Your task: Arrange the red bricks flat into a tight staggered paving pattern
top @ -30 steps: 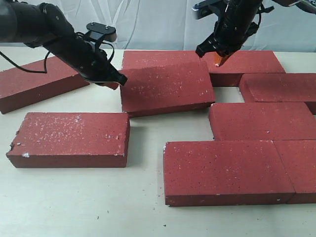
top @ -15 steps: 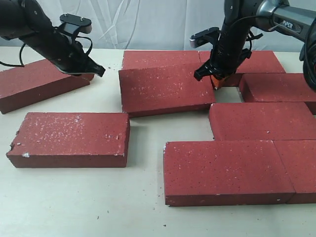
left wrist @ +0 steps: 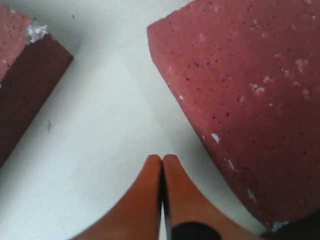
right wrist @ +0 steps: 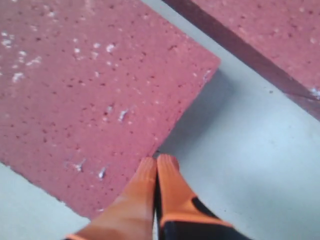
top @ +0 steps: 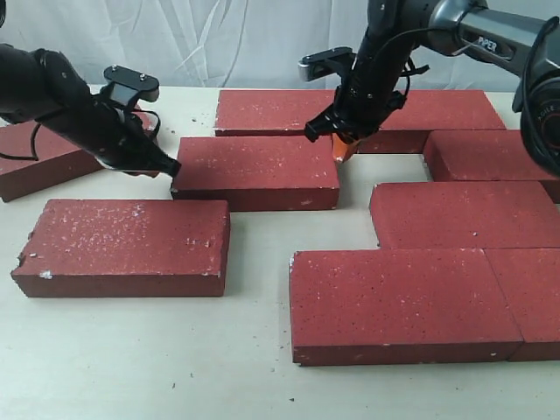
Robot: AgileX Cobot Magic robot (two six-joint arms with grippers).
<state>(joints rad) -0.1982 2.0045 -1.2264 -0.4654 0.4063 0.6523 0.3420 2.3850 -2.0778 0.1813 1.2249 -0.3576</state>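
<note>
Cream worktop [top: 262, 376], white curtain [top: 219, 39] behind. One dark-red speckled rectangular paver brick [top: 255, 168] lies flat, centre-far, with a gap on its right. Left fingers [left wrist: 147, 195] and right fingers [right wrist: 172, 185], pinched shut and empty, sit at its ends, probably to shove it.

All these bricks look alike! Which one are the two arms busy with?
Look along the table to the back row of bricks. Just in front, offset leftward, lies one brick. Only it has the left fingers and right fingers shut at its ends.

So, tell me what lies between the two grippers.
One red brick, lying flat: the left gripper is at one end, the right gripper at the other, in the exterior view.
</note>
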